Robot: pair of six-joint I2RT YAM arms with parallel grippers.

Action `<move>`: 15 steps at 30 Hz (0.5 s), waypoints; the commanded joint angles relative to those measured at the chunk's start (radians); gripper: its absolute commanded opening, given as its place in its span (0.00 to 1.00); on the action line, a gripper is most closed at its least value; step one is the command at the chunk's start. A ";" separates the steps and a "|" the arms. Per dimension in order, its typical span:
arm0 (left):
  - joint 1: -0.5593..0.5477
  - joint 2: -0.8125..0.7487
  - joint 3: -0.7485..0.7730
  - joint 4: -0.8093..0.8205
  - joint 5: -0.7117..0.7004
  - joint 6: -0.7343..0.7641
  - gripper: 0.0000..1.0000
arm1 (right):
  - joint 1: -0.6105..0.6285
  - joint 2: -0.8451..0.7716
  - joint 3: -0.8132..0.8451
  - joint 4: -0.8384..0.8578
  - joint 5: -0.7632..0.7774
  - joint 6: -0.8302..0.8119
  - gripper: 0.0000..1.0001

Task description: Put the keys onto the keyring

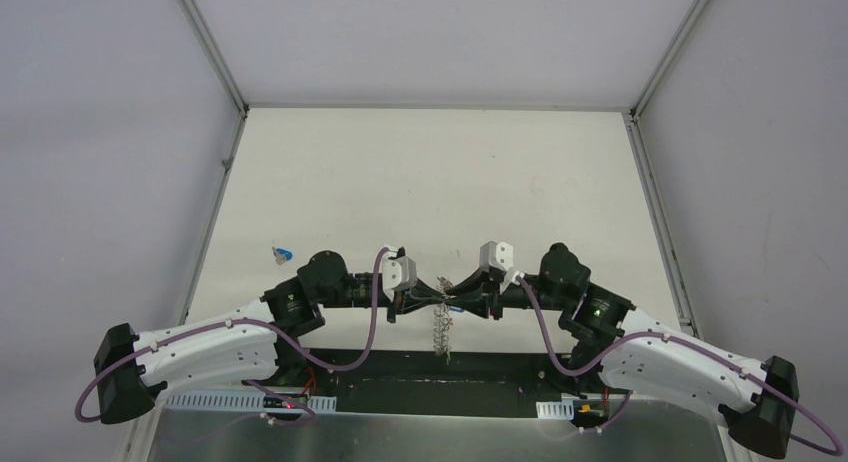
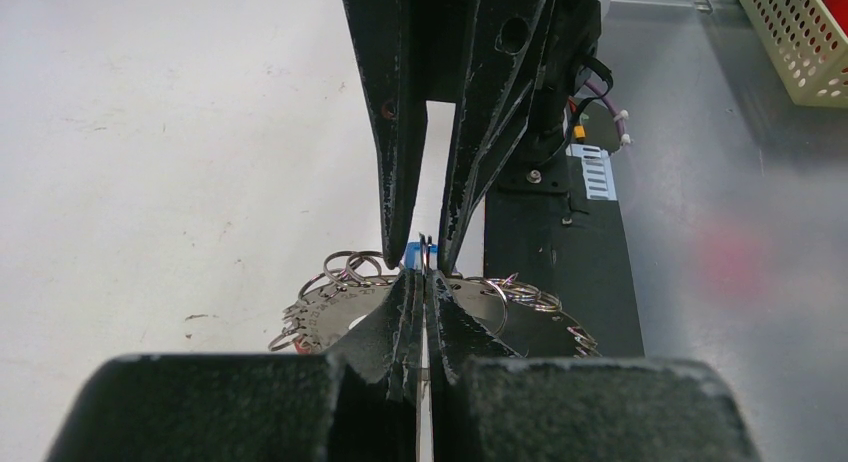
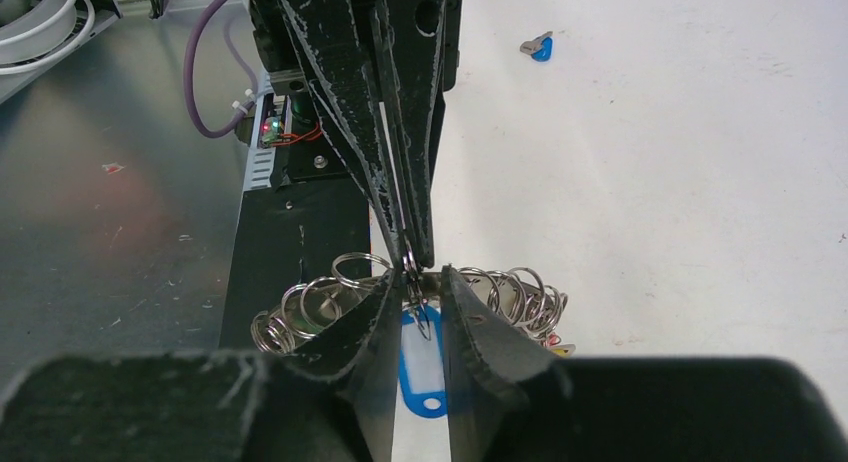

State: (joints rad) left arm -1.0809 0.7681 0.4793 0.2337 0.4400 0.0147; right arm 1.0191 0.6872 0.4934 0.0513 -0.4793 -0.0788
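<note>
One keyring (image 3: 318,310), one loose blue key (image 3: 538,48), one blue tag (image 3: 421,370), two tools (image 1: 426,302) (image 1: 464,300).

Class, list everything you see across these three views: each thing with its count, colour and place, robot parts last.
keyring: one, silvery, ringed with wire loops, hanging where the grippers meet.
blue tag: one, blue, beneath the meeting fingertips.
loose key: one, blue head, on the table left of the left arm.
table: one, white, under everything.
left gripper: one, black, shut on the keyring.
right gripper: one, black, jaws closing on a wire loop of the keyring.
</note>
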 commanded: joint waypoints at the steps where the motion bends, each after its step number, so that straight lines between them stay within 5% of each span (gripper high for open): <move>1: -0.009 -0.014 0.015 0.102 0.019 -0.003 0.00 | 0.003 0.009 0.039 0.050 -0.011 0.008 0.19; 5: -0.009 -0.015 0.013 0.102 0.020 -0.006 0.00 | 0.003 0.009 0.037 0.047 -0.016 0.006 0.01; 13: -0.009 -0.026 0.008 0.085 0.005 -0.012 0.00 | 0.003 -0.013 0.042 0.017 0.007 -0.009 0.00; 15: -0.008 -0.034 0.008 0.065 -0.004 -0.008 0.09 | 0.003 -0.012 0.054 -0.019 0.022 -0.020 0.00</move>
State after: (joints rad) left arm -1.0809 0.7670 0.4793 0.2333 0.4400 0.0116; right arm 1.0191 0.6914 0.4938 0.0463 -0.4828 -0.0799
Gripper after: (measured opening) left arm 0.020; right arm 0.012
